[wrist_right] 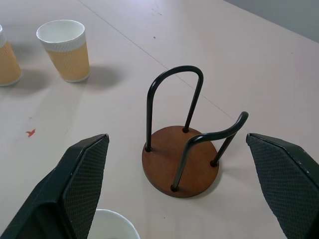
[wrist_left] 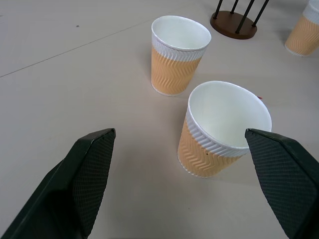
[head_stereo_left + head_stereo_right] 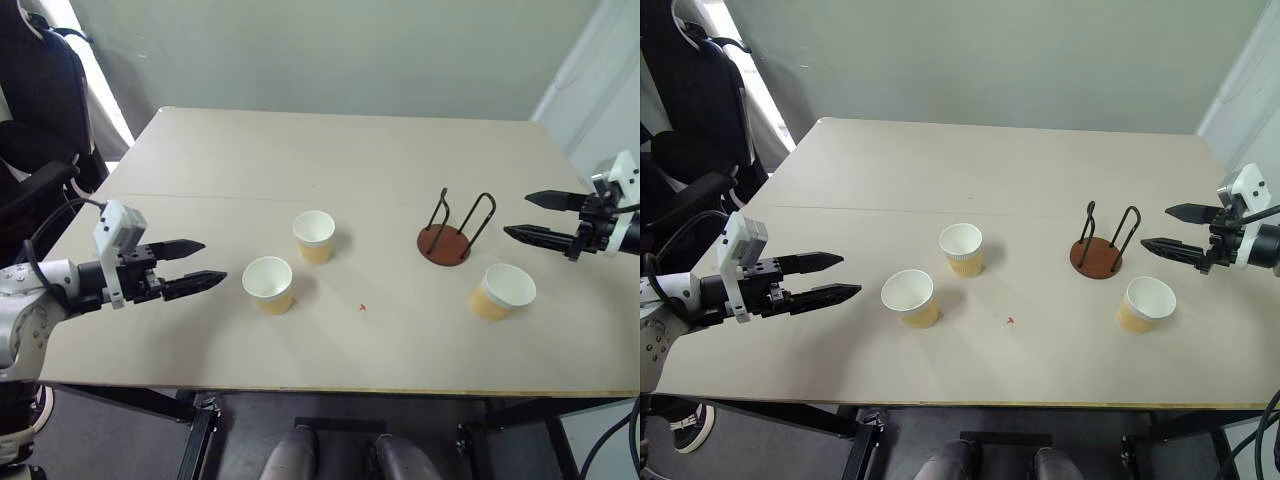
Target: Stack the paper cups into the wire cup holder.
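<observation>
Three paper cups stand upright on the beige table (image 3: 330,150): one (image 3: 269,284) left of centre, one (image 3: 314,236) just behind it, and one (image 3: 502,290) on the right. The wire cup holder (image 3: 446,238), a brown disc with two black wire loops, stands empty behind the right cup. My left gripper (image 3: 195,265) hovers open a short way left of the nearest cup (image 2: 219,130). To the right of the holder (image 1: 180,160), my right gripper (image 3: 528,215) hangs open and points at it. Neither holds anything.
A black chair (image 3: 35,100) stands past the table's left side. A small red speck (image 3: 362,308) lies on the table between the cups. A seam (image 3: 250,198) runs across the tabletop behind the cups.
</observation>
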Motion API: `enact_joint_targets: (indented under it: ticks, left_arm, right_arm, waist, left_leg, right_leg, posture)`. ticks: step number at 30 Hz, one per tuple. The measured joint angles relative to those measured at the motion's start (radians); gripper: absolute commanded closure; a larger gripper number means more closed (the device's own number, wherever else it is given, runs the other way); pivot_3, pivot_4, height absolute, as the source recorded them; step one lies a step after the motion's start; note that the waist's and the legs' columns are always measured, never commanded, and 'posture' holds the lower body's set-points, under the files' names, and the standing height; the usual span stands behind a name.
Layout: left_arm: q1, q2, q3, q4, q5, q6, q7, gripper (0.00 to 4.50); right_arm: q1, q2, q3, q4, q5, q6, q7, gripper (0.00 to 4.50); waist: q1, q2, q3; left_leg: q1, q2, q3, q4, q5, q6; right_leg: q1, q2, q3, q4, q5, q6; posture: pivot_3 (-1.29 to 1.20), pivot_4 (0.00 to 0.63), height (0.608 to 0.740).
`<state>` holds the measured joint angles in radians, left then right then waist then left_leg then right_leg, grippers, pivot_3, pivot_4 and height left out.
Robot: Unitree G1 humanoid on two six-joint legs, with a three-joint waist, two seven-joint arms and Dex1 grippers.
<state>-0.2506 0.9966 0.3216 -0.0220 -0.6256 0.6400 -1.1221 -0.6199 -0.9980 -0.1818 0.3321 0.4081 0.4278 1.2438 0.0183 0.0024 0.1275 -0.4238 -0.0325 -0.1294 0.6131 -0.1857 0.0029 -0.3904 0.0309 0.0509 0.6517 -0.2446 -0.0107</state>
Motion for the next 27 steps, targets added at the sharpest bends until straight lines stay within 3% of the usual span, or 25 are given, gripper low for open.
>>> enact_joint_targets:
  ticks: [19, 27]
  left_arm:
    - [0.023, 0.006, 0.036, -0.059, -0.001, 0.000, 0.022, 0.04]
    - [0.025, 0.006, 0.036, -0.061, -0.001, 0.000, 0.037, 0.04]
  right_arm:
    - [-0.110, 0.060, 0.032, -0.006, 0.021, 0.088, -0.003, 0.00]
    - [-0.160, 0.184, 0.152, -0.226, -0.033, 0.248, -0.221, 0.00]
  waist:
    - [-0.003, 0.000, 0.000]
    - [-0.007, 0.000, 0.000]
  left_leg:
    - [0.000, 0.000, 0.000, 0.000, 0.000, 0.000]
    - [0.002, 0.000, 0.000, 0.000, 0.001, 0.000]
  right_leg:
    - [0.000, 0.000, 0.000, 0.001, 0.000, 0.000]
    - [-0.001, 0.001, 0.000, 0.004, 0.000, 0.000]
  posture:
    - [0.00, 0.150, 0.740]
    - [0.00, 0.150, 0.740]
